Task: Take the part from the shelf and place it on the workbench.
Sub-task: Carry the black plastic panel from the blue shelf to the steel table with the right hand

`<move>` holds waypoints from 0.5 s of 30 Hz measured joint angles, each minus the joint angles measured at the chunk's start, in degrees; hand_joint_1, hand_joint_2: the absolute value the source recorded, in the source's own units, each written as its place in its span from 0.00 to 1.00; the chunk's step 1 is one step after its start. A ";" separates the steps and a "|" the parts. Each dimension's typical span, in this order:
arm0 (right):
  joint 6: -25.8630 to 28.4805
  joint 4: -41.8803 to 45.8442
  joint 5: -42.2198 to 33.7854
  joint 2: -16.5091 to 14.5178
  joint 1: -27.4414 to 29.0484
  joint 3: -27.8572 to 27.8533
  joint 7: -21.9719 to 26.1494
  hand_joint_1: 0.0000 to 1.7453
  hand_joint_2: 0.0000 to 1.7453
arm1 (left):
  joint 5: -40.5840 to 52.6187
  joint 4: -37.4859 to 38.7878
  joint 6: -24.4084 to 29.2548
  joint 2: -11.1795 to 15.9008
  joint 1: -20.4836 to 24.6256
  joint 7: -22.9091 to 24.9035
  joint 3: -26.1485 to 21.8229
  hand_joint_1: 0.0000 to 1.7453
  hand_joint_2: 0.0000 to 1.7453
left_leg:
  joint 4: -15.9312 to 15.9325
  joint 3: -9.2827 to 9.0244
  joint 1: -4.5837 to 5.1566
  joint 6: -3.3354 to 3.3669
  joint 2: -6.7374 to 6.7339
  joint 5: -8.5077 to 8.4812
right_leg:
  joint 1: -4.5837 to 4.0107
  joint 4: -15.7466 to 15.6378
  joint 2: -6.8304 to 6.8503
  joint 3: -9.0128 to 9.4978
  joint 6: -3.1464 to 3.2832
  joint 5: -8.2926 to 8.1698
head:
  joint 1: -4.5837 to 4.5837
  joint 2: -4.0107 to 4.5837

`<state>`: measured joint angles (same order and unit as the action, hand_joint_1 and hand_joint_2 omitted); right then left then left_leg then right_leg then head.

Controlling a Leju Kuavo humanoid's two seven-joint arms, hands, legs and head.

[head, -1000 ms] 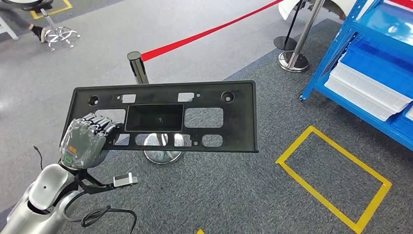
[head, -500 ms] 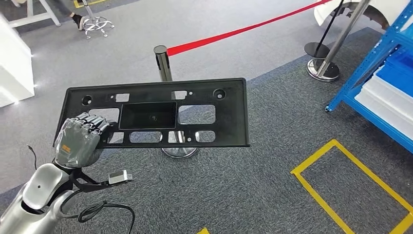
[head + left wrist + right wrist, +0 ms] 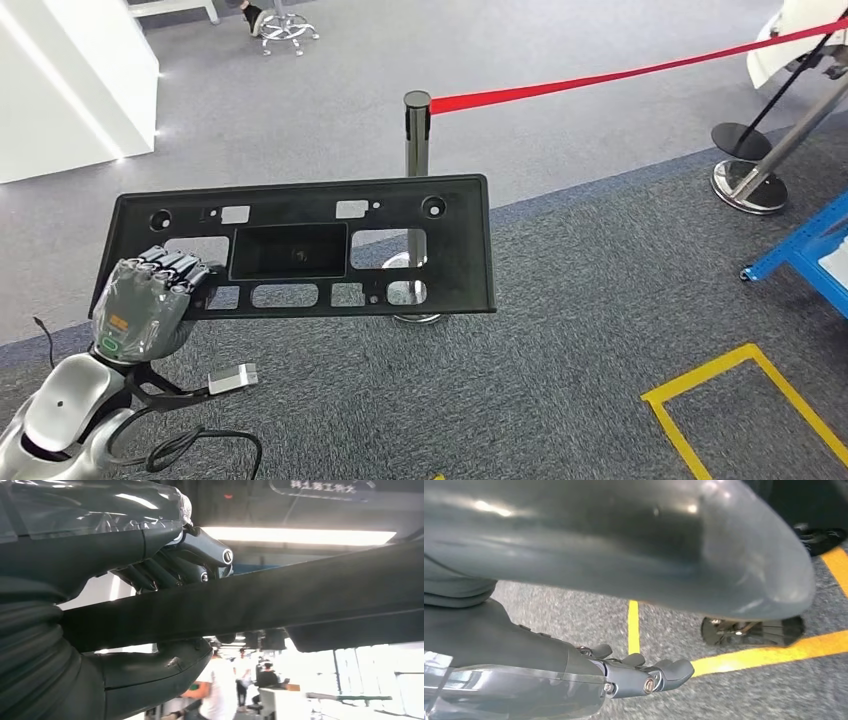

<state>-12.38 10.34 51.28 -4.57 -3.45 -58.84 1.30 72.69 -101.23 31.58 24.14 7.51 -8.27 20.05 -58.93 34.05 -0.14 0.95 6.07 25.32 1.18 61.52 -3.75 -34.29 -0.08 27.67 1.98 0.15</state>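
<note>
One black plastic panel (image 3: 300,245). Two chrome stanchion posts (image 3: 416,150) (image 3: 775,160), joined by one red belt (image 3: 620,75). One blue shelf rack (image 3: 800,250).

The view has swung left: stanchion (image 3: 416,130) nearer centre, blue shelf (image 3: 805,250) almost gone.

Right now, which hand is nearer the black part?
Left. The left hand grips the black part at one end; the right hand hangs over the carpet, away from it.
</note>
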 joint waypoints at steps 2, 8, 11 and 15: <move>0.14 0.00 -0.25 -0.01 -0.13 -0.33 -0.10 0.00 0.00 | -0.17 -0.62 0.01 0.41 -0.62 0.36 -0.36 1.00 1.00 | -0.14 0.39 -0.11 -0.69 1.22 -0.03 | -0.10 -1.38 -0.38 0.60 0.13 -0.06 | 0.01 0.00; -0.39 0.00 -0.24 0.01 -0.22 -0.52 1.85 0.00 0.00 | -1.05 -2.18 -0.65 1.89 -1.55 0.38 -1.96 1.00 1.00 | -9.69 5.12 -0.45 -2.32 -4.40 4.79 | -0.26 -2.69 3.97 1.84 1.95 -0.23 | 0.01 0.00; -0.56 0.00 0.03 0.05 -0.25 -0.52 2.00 0.00 0.00 | -1.36 -2.24 -0.90 1.92 -2.09 0.18 -2.28 1.00 1.00 | -16.05 8.43 -0.79 -2.73 -5.66 6.07 | -0.50 -2.66 6.31 2.14 2.05 0.16 | 0.01 0.00; -0.65 0.00 0.41 0.01 -0.30 -0.52 1.85 0.00 0.00 | -1.96 -2.57 -1.31 2.02 -2.49 0.30 -2.96 1.00 1.00 | -2.85 1.62 -0.27 -2.19 -8.96 0.02 | -0.82 -2.57 9.05 3.00 1.37 0.97 | 0.01 0.00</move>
<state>-13.03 10.34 51.70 -4.56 -3.76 -59.36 3.15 70.73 -103.80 30.27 26.16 5.03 -7.97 17.09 -61.78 35.67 -0.41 -1.24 -2.89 25.35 0.37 58.95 5.30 -31.29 1.29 28.64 1.98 0.15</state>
